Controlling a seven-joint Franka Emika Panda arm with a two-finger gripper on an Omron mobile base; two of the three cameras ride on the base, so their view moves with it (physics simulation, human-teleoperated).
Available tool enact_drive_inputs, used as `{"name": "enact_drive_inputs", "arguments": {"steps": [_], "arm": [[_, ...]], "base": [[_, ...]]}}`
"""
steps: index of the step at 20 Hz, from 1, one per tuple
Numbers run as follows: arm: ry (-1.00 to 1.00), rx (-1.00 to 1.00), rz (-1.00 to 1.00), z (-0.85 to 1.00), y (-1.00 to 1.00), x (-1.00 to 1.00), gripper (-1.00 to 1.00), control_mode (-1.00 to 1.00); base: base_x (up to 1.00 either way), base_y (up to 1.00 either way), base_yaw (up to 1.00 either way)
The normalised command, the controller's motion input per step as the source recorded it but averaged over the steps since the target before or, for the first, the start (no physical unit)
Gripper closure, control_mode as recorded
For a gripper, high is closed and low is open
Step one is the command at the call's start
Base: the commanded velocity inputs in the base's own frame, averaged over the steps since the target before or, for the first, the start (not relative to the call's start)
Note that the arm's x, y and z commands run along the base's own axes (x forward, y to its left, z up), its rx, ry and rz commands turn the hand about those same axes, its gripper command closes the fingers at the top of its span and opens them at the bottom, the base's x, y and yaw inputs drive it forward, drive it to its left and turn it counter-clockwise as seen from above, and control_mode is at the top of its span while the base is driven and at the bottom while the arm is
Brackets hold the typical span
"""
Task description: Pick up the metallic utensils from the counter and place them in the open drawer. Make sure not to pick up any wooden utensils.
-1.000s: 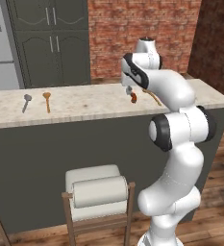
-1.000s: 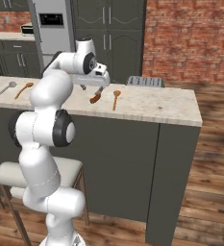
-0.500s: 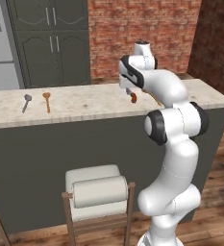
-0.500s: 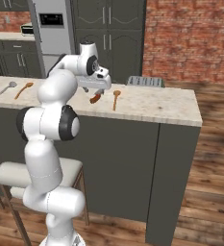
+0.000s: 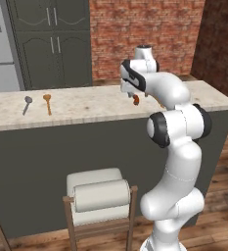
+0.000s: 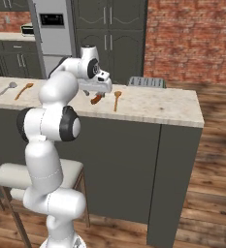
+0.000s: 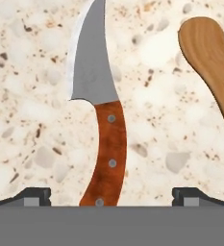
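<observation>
Risk: wide-open gripper (image 7: 111,196) hovers over a steel-bladed knife with riveted red-brown wooden handle (image 7: 103,125) — possibly a wrong target. Orange-brown wooden spoon (image 7: 209,62) lies beside it; silver-grey metal spoon (image 5: 27,104) lies far off.

A curved steel knife with a riveted red-brown wooden handle (image 7: 101,120) is laid flat on the surface. A cushioned wooden stool (image 5: 100,200) is stood below its front edge.

No readable text, label or number anywhere — the fridge's display panel is too blurred.
</observation>
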Motion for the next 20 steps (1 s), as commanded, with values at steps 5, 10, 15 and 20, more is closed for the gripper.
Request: {"name": "enact_drive_inputs", "arguments": {"steps": [5,10,15,20], "arm": [[0.04,0.00,0.00,-0.23,0.00,0.00,-1.00,-1.00],[0.04,0.00,0.00,-0.34,0.00,0.09,-1.00,-1.00],[0.00,0.00,0.00,-0.31,0.00,0.12,-1.00,-1.00],[0.03,0.00,0.00,-0.15,0.00,0.03,-1.00,-1.00]], "base": [[0.00,0.00,0.00],[0.00,0.00,0.00],[0.00,0.00,0.00],[0.00,0.00,0.00]]}}
